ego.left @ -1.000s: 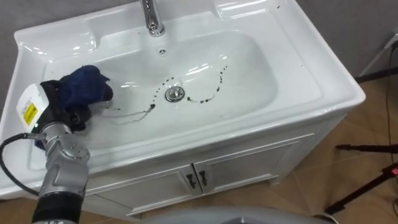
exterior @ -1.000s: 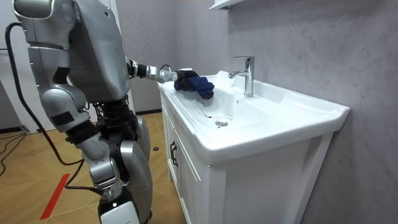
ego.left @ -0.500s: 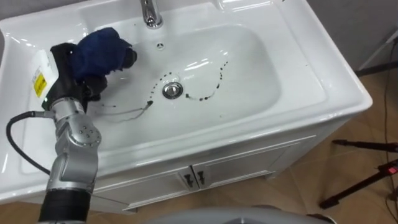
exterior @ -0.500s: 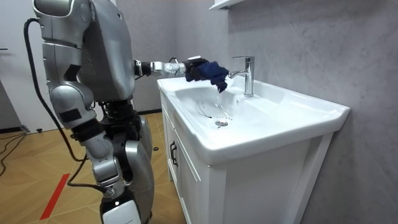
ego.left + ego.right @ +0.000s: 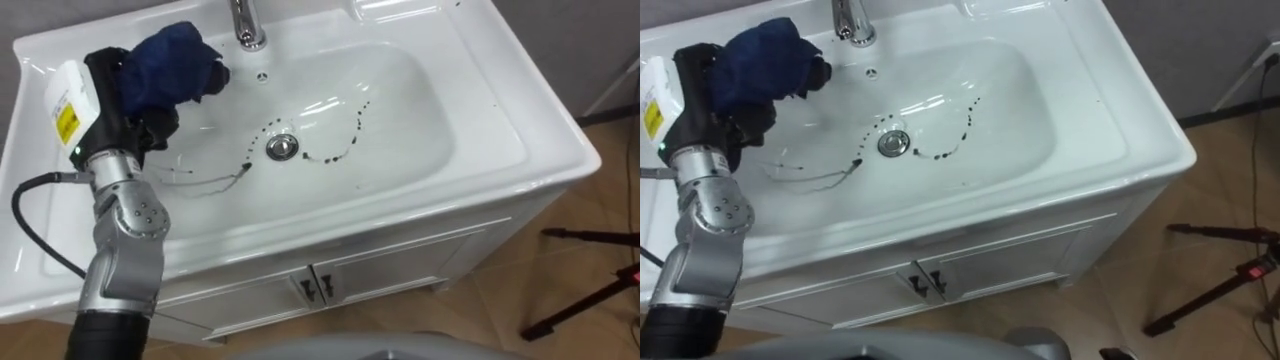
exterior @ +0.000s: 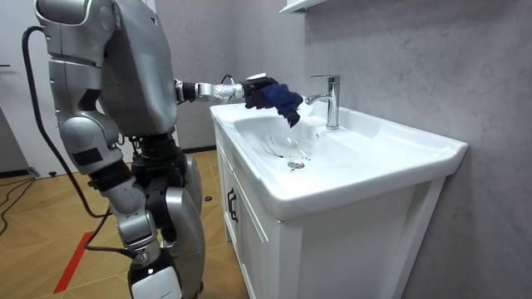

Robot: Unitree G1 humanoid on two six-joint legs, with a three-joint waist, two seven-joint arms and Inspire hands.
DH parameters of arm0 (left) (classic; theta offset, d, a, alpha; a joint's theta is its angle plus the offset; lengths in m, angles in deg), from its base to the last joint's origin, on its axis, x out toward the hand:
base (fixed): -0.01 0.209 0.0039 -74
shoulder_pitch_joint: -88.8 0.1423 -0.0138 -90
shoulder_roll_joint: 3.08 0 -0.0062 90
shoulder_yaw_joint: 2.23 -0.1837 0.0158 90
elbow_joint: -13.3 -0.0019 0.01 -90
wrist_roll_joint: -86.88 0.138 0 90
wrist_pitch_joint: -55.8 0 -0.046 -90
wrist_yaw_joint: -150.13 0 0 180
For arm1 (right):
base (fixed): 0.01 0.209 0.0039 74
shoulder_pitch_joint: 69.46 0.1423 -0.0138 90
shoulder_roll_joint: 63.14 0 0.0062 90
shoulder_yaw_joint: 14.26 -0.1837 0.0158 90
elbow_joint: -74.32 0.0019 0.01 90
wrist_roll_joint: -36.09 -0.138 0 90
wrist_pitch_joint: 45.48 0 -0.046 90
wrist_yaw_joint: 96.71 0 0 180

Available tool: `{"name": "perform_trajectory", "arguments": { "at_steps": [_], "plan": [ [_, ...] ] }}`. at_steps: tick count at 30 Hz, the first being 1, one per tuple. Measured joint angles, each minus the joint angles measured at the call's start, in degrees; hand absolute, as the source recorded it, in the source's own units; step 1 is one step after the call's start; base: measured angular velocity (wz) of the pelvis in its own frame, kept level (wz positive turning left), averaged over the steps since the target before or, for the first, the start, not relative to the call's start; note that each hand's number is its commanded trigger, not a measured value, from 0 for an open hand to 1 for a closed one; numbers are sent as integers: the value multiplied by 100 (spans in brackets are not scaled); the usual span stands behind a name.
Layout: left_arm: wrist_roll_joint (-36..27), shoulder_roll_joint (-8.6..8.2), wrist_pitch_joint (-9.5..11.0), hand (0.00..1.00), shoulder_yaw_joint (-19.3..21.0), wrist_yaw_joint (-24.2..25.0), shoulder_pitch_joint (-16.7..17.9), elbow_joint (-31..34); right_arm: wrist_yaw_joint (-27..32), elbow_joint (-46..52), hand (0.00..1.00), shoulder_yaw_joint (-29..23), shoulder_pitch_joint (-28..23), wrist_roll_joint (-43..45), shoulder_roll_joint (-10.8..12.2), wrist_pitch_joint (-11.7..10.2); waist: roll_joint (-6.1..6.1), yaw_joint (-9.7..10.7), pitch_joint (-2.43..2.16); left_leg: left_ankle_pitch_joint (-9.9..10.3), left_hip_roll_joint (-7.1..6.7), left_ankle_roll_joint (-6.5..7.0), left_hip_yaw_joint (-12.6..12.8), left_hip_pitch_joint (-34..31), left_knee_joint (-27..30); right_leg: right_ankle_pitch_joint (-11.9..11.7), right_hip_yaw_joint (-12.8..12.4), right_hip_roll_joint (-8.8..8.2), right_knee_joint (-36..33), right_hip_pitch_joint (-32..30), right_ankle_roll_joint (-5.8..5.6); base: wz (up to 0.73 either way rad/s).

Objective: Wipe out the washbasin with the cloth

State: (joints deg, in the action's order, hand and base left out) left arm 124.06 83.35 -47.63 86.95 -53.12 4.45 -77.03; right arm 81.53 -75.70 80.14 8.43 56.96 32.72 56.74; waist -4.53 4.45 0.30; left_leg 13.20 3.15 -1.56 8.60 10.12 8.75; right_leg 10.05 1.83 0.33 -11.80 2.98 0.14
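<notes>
Over the back left corner of the basin [image 5: 470,150], just beside the faucet [image 5: 246,28], the left hand [image 5: 118,105] is holding a bunched blue cloth [image 5: 178,62]. Its fingers are curling round the wad, though folds are hiding most of them, so the grip is likely rather than plainly seen. The dark marks [image 5: 338,152] are lying in a broken ring about the drain [image 5: 282,148], to the right of the cloth and nearer the robot. A thin streak [image 5: 210,183] is trailing left from them beneath the hand. The coming stroke is probably calling for a drop and a rightward sweep across the basin. The room view is showing what the eye views are not: the cloth [image 6: 276,96] is hanging clear above the basin, one tail dangling, not touching its surface.
</notes>
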Motion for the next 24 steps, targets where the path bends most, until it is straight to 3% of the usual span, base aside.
{"name": "perform_trajectory", "arguments": {
  "at_steps": [3, 6, 12, 24],
  "plan": [
    [269, 0, -37, 100, -17, 162, 61, -62, -35, -3, 0, 2, -21, -5, 18, 38, 9, -3, 16, 0, 0, 0, 15, -25, 0, -1, -15, 3, -2, -11, -1, 0],
    [626, 2, -122, 100, -13, 358, 61, -243, -93, 2, 0, 2, -38, 1, 22, 41, -13, -4, 5, 0, 0, 0, 25, -67, 0, -3, -33, 6, -23, -86, -4, -1],
    [631, 38, -275, 100, -183, 671, 49, -765, -90, -4, 0, 63, -40, 0, 25, 40, -31, 103, -4, -1, 4, 1, 32, -100, 7, -8, -18, 3, -86, -94, 3, 0],
    [631, 40, -376, 100, -263, 1153, 34, -1474, -62, -1, 0, 49, -71, 17, 24, 155, -34, 338, 2, 0, 10, 1, 72, -65, 11, -12, -27, 13, -20, -93, 6, 0]
  ]
}}
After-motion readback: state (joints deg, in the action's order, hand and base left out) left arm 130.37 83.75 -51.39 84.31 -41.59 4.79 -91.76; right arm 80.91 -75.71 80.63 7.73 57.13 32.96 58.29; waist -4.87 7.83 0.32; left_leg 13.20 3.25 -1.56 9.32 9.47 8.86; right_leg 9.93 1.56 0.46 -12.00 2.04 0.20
